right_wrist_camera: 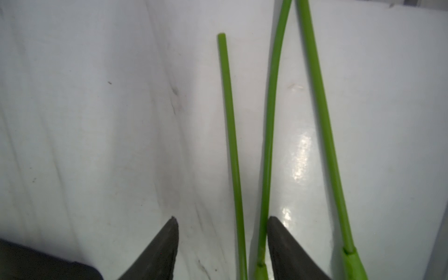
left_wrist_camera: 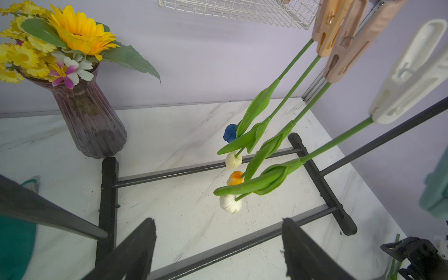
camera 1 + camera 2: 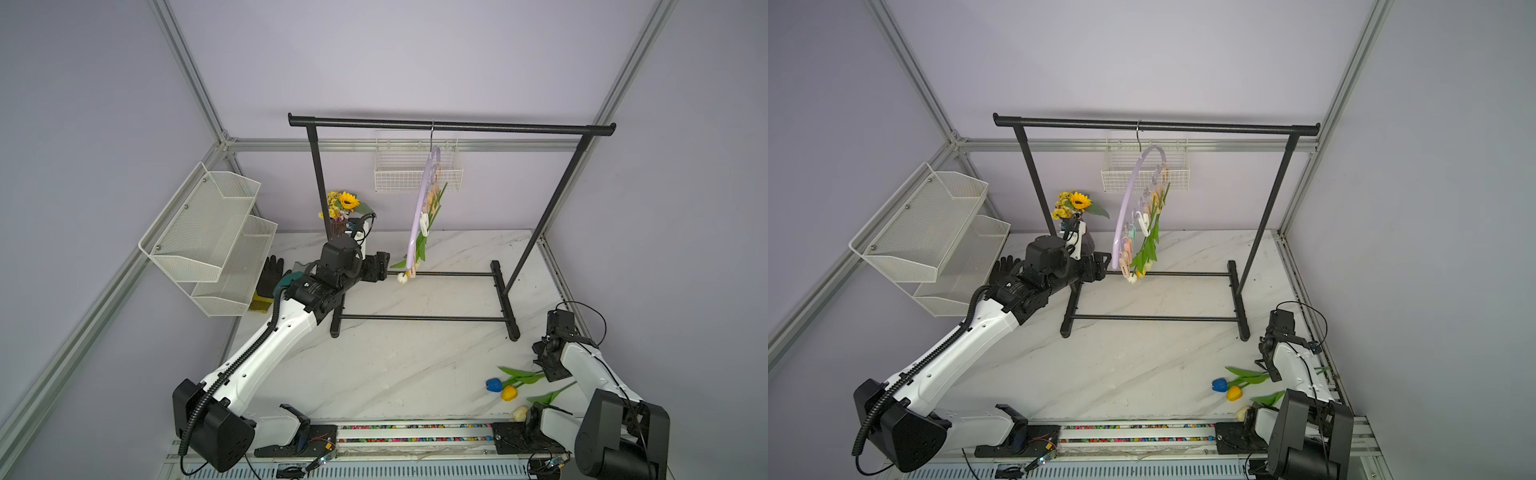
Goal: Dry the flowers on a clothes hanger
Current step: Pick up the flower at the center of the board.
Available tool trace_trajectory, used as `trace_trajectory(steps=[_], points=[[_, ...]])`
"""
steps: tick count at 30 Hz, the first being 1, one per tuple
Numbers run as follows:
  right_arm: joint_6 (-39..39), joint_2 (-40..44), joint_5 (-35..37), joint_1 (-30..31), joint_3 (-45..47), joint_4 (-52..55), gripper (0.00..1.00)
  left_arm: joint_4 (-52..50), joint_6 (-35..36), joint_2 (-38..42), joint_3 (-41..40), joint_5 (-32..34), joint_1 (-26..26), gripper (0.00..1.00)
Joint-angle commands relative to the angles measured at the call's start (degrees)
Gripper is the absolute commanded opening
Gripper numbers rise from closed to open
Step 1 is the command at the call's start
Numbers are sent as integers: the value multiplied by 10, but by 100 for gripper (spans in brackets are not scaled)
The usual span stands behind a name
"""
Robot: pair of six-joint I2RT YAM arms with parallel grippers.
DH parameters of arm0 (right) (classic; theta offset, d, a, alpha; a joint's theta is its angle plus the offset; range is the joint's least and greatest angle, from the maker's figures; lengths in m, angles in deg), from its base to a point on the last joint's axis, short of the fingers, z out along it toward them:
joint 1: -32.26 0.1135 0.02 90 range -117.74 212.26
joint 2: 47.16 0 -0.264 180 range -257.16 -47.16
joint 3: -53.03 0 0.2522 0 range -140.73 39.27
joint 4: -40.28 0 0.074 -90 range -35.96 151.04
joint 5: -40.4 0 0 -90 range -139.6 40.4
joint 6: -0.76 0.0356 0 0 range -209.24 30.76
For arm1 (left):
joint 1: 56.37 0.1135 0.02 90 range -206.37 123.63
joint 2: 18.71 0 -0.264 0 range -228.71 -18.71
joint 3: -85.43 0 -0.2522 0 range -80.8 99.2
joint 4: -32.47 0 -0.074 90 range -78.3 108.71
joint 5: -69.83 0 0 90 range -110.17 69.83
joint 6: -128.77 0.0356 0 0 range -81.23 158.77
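While the left gripper [image 2: 218, 219] gapes empty, the right gripper [image 1: 222, 218] straddles stems.
At left, wide-apart jaws hold nothing, near the lilac clothes hanger [image 3: 1124, 208] hooked on the black rack [image 3: 1225, 126]; four pegged tulips [image 2: 255, 112] dangle head-down from it. Farther right, three loose tulips [image 3: 509, 392] lie on the marble table [image 3: 395, 365], where the right jaws stand partly apart around two stems, unclamped, one finger touching a stem.
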Motion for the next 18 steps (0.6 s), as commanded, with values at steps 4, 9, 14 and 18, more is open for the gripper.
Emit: trace_trajectory(steps=[4,9,14,18], points=[[-26,-11,-25,-14,5,-31,58,22,-12,3,4,-9,2,81],[-27,-17,-29,-15,1,-31,57,20,-10,6,2,-4,2,81],[-34,3,-35,-15,3,-32,53,20,-7,7,1,-1,2,81],[-39,21,-64,-15,-3,-32,52,21,-7,4,2,-3,2,81]])
